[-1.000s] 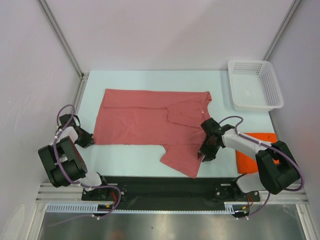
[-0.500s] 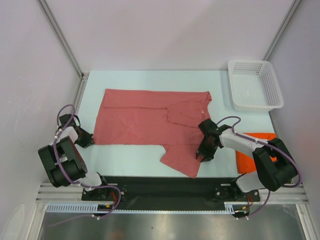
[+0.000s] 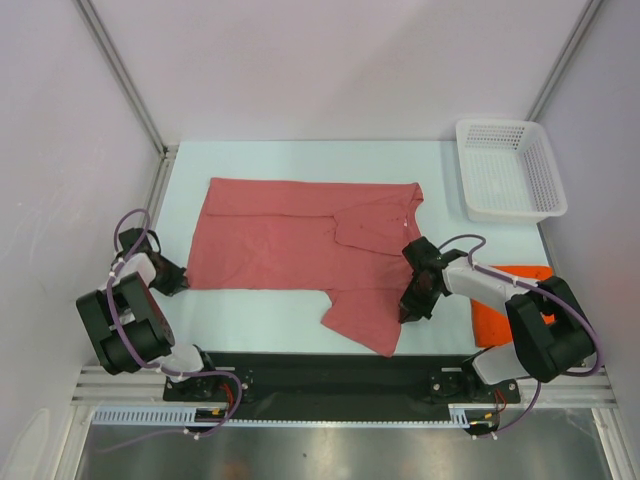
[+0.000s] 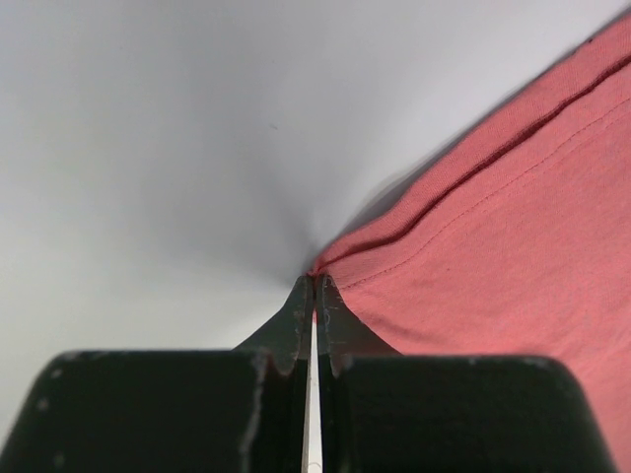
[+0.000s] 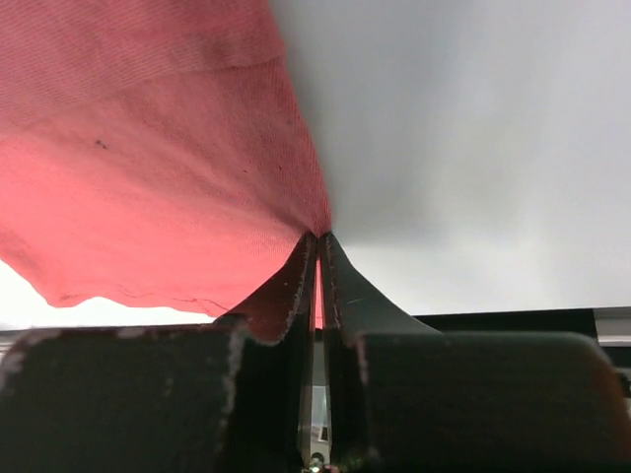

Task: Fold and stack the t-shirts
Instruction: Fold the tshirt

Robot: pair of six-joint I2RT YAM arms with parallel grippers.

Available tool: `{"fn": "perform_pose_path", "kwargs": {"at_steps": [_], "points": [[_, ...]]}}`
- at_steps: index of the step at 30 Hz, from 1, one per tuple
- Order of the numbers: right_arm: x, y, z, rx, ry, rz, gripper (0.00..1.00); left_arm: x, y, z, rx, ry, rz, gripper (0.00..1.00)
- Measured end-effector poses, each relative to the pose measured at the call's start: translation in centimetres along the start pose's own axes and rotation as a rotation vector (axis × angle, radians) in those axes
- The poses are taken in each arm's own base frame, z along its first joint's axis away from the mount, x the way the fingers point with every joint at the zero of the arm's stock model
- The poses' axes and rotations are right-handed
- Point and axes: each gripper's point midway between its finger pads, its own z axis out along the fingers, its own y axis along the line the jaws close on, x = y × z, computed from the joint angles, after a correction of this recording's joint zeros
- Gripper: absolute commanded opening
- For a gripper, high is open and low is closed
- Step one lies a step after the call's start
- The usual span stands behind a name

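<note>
Both end effectors (image 4: pixel 315 283) (image 5: pixel 317 238) clamp pink-red shirt (image 3: pixel 290 235) edges.

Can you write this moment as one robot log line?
left gripper: shut on pink shirt, near-left corner | right gripper: shut on pink shirt, sleeve edge | orange shirt: folded, at right

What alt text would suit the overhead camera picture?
A pink-red t-shirt lies spread on a pale table, pinched by the robot's left gripper at its near-left corner and its right gripper at a sleeve's edge. An orange shirt and a white basket sit to the right.
</note>
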Motion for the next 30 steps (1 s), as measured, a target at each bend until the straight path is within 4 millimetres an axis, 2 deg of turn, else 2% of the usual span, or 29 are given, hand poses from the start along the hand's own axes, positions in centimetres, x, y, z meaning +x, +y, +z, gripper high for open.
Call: {"fn": "perform_pose_path", "kwargs": {"at_steps": [2, 3, 5, 6, 8, 15, 23, 30], "points": [[0.0, 0.0, 0.0, -0.004, 0.001, -0.016, 0.06, 0.0, 0.0, 0.0, 0.000, 0.000, 0.000, 0.00], [0.0, 0.0, 0.0, -0.005, 0.002, -0.023, 0.10, 0.0, 0.0, 0.0, 0.000, 0.000, 0.000, 0.00], [0.0, 0.0, 0.0, -0.008, 0.001, -0.035, 0.12, 0.0, 0.0, 0.0, 0.000, 0.000, 0.000, 0.00], [0.0, 0.0, 0.0, -0.010, 0.000, -0.042, 0.10, 0.0, 0.0, 0.0, 0.000, 0.000, 0.000, 0.00], [0.0, 0.1, 0.0, -0.014, 0.001, -0.053, 0.00, 0.0, 0.0, 0.0, 0.000, 0.000, 0.000, 0.00], [-0.1, 0.1, -0.2, -0.043, -0.017, -0.089, 0.00, 0.0, 0.0, 0.0, 0.000, -0.001, 0.000, 0.00], [-2.6, 0.5, -2.7, -0.171, -0.131, -0.092, 0.00, 0.4, 0.2, -0.8, -0.003, 0.008, 0.026, 0.00], [-4.7, 0.8, -4.2, -0.232, -0.156, -0.102, 0.00, 0.7, -0.6, -2.3, 0.031, -0.004, 0.056, 0.00]]}}
